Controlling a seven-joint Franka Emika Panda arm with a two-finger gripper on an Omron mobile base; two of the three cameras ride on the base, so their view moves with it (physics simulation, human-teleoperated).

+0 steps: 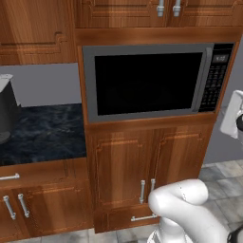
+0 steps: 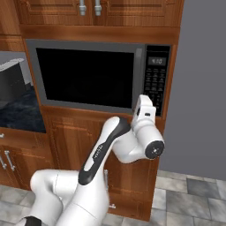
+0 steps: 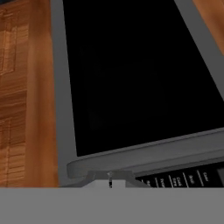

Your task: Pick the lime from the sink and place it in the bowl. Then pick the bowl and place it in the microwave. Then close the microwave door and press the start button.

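Microwave (image 1: 151, 80) sits built into the wooden cabinets, its door (image 2: 86, 76) swung flat against the frame, so whatever is inside stays hidden behind the dark glass. The black keypad strip (image 2: 157, 79) runs down its right side. The gripper (image 3: 110, 183) has its fingers pressed together with nothing between them, and it sits close against the microwave's front, right by the door's grey bar handle (image 3: 144, 155) and next to the keypad. In the right base view the white arm (image 2: 132, 141) reaches up to the microwave's lower right corner.
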